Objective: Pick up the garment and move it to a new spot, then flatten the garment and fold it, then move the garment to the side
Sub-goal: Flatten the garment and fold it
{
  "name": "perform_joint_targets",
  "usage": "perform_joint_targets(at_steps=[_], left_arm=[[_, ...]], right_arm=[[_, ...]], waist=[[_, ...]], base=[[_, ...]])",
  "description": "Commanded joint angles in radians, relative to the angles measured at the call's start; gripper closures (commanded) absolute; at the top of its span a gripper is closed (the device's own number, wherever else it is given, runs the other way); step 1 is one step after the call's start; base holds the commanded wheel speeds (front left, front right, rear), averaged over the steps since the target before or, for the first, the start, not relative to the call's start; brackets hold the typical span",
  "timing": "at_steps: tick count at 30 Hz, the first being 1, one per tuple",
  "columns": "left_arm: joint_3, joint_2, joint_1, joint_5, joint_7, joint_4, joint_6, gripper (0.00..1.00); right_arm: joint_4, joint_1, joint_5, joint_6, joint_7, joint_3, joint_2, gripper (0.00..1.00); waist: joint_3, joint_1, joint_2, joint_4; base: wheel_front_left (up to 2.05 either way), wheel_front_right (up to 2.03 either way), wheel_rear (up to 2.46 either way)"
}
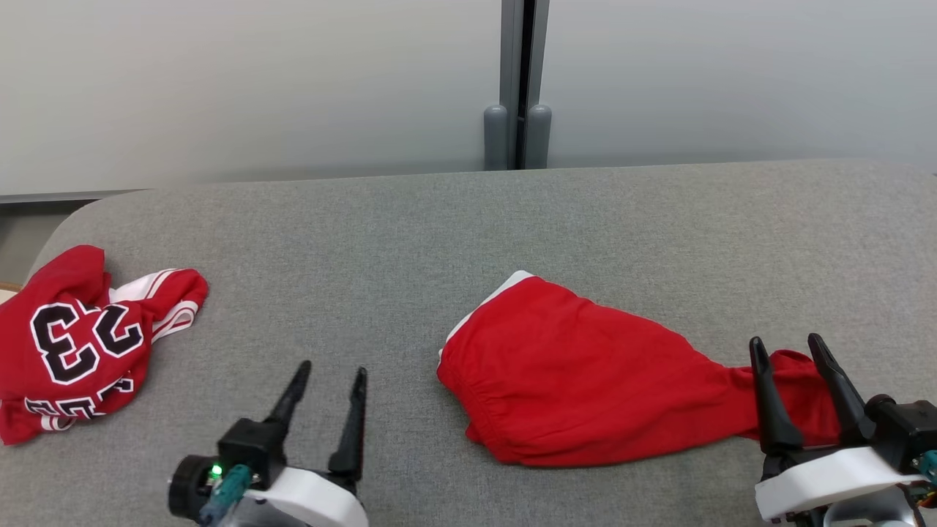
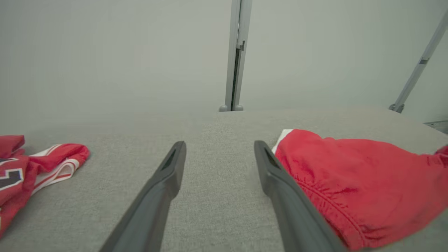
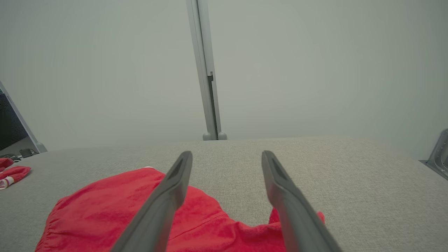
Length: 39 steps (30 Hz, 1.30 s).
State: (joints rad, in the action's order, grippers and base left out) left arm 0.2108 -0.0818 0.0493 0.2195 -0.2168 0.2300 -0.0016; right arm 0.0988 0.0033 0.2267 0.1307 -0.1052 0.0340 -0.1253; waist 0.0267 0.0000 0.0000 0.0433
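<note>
Currently: red shorts [image 1: 585, 380] crumpled. Right gripper [image 1: 785, 342] released, over shorts' right end; left gripper [image 1: 331, 369] released, left of shorts; red jersey [image 1: 80, 344] farther left.

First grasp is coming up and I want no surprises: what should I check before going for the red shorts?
1. Open, empty left gripper: ok.
2. Open, empty right gripper: ok.
3. Narrow end of the red shorts lies at the right gripper: ok.
4. Right fingers touching the cloth: no.
5. The numbered jersey lies apart from the shorts: ok.
6. Shorts flat on the grey table: not ok, bunched.
</note>
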Motion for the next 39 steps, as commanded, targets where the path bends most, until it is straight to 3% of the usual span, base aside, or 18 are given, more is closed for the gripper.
perform_joint_targets(at_steps=[1,2,8,17,18,19,20,28,39], left_arm=[[0.009,0.002,0.011,0.007,0.010,0.007,-0.010,0.00],[0.050,0.011,0.013,0.026,0.054,0.033,-0.037,0.00],[0.172,0.027,0.032,0.122,0.154,0.122,-0.088,0.00],[0.339,0.028,0.122,0.295,0.174,0.211,-0.110,0.00],[0.347,0.028,0.133,0.306,0.165,0.219,-0.111,0.17],[0.354,0.028,0.146,0.307,0.154,0.225,-0.109,0.63],[0.356,0.029,0.156,0.316,0.140,0.230,-0.107,1.00],[0.342,0.011,0.182,0.298,0.068,0.147,-0.073,1.00],[0.294,-0.058,0.145,0.304,0.129,-0.156,0.003,1.00]], right_arm=[[0.001,-0.003,0.003,0.000,0.002,-0.001,-0.005,0.00],[0.001,-0.009,0.004,0.000,0.003,0.004,-0.006,0.00],[0.000,-0.033,0.010,0.000,0.005,0.034,-0.003,0.00],[0.003,-0.061,0.025,0.000,-0.002,0.051,-0.006,0.00],[0.003,-0.065,0.026,0.000,-0.004,0.051,-0.006,0.00],[0.003,-0.067,0.025,0.000,-0.006,0.049,-0.006,0.00],[0.005,-0.067,0.026,0.000,-0.008,0.047,-0.005,0.00],[0.008,-0.059,0.028,0.000,-0.016,0.017,-0.002,0.00],[-0.008,-0.084,0.026,0.000,-0.015,-0.016,0.006,0.00]], waist=[[0.003,0.0000,0.0000,0.000],[0.011,0.0000,0.0000,-0.003],[0.048,0.0000,0.0000,-0.035],[0.103,0.0000,0.0000,-0.091],[0.108,0.0000,0.0000,-0.095],[0.113,0.0000,0.0000,-0.098],[0.116,0.0000,0.0000,-0.100],[0.128,0.0000,0.0000,-0.082],[0.156,0.0000,0.0000,-0.045]], base=[[0.00,0.00,0.00],[0.00,0.00,0.00],[0.00,0.00,0.00],[0.00,0.00,0.00],[0.00,0.00,0.00],[0.00,0.00,0.00],[0.00,0.00,0.00],[0.00,0.00,0.00],[0.00,0.00,0.00]])
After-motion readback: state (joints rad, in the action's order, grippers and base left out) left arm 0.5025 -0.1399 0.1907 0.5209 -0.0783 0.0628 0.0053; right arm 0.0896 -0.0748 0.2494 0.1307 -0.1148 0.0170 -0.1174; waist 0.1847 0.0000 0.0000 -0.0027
